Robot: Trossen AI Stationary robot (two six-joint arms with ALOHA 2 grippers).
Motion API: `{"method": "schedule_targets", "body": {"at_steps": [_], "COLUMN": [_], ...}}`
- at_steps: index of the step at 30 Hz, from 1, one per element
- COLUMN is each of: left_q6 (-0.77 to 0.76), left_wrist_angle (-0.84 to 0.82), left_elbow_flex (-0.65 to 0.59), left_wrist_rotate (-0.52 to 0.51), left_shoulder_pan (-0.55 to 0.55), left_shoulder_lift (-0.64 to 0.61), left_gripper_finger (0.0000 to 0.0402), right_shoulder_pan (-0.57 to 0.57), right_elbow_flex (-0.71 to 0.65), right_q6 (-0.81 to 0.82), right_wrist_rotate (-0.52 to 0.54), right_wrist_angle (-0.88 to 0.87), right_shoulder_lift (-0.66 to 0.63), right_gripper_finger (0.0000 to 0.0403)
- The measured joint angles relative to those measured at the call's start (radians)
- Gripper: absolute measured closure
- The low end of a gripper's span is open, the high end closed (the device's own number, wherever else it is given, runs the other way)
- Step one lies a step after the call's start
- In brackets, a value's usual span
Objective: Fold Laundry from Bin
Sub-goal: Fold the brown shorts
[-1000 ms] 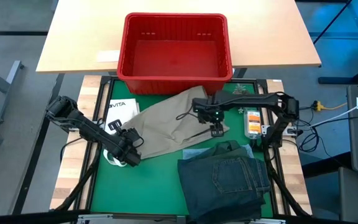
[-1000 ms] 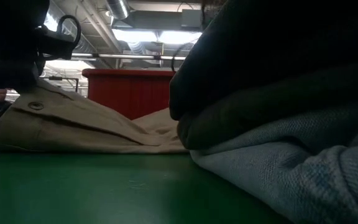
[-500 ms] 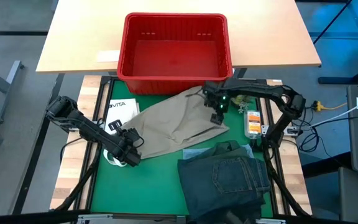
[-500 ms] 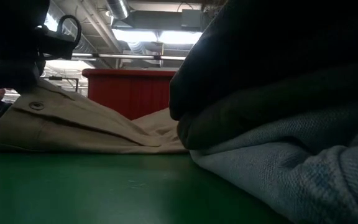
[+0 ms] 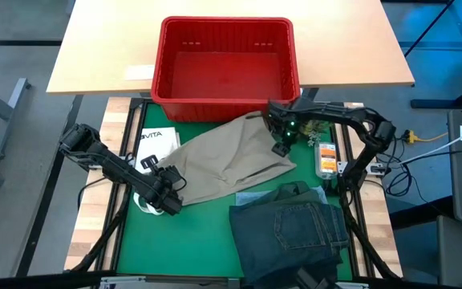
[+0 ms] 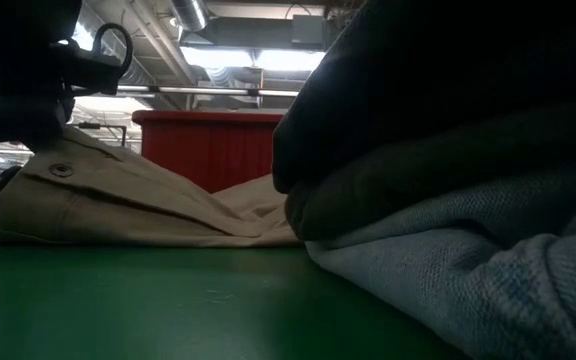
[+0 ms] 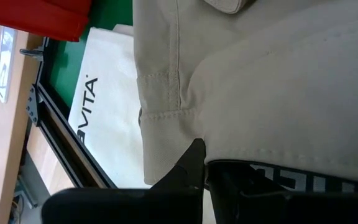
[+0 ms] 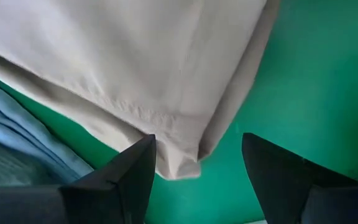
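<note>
Low view: the folded stack of dark garments (image 6: 448, 150) fills the right half, runs past the top, right and bottom edges, and hides the bench behind it. Only the upper part of the red bin (image 6: 208, 145) shows above the khaki garment (image 6: 138, 205).

Left wrist view: the white tote bag (image 7: 101, 134) is partly covered by the khaki garment; its printed lettering is cut short.

High view: the stack's near edge is cut off by the frame.

Our green work mat (image 5: 191, 241) and what lies on it

We see khaki trousers (image 5: 223, 160), a folded garment stack (image 5: 291, 229), a white tote bag (image 5: 157, 144); the red bin (image 5: 227, 60) sits behind.
</note>
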Motion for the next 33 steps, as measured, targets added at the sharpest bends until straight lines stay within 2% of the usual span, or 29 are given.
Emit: {"method": "schedule_targets", "body": {"at_steps": [7, 14, 20, 25, 31, 33], "left_q6": [0.001, 0.0, 0.0, 0.001, 0.001, 0.001], "left_wrist_angle": [0.0, 0.0, 0.0, 0.0, -0.014, -0.028], "left_elbow_flex": [0.0, 0.0, 0.0, 0.0, 0.0, 0.0], "left_wrist_rotate": [0.0, 0.0, 0.0, 0.0, 0.004, 0.01], "left_shoulder_pan": [0.0, 0.0, 0.0, 0.0, 0.0, 0.0], "left_shoulder_lift": [0.0, 0.0, 0.0, 0.0, 0.0, 0.0], "left_gripper_finger": [0.0397, 0.0397, 0.0397, 0.0397, 0.0397, 0.0397], "right_shoulder_pan": [0.013, 0.011, 0.011, 0.011, 0.011, 0.011], "right_elbow_flex": [-0.094, -0.103, -0.103, -0.103, -0.103, -0.103], "right_q6": [0.002, 0.002, -0.025, -0.034, -0.069, -0.101], "right_wrist_rotate": [-0.033, -0.113, -0.279, -0.324, -0.324, -0.324], "right_wrist_angle": [0.126, 0.194, 0.196, 0.191, 0.115, 0.071], "right_shoulder_lift": [-0.002, -0.002, -0.002, -0.002, -0.004, -0.02], "right_gripper_finger": [0.0165, 0.0165, 0.0177, 0.0243, 0.0375, 0.039]}}
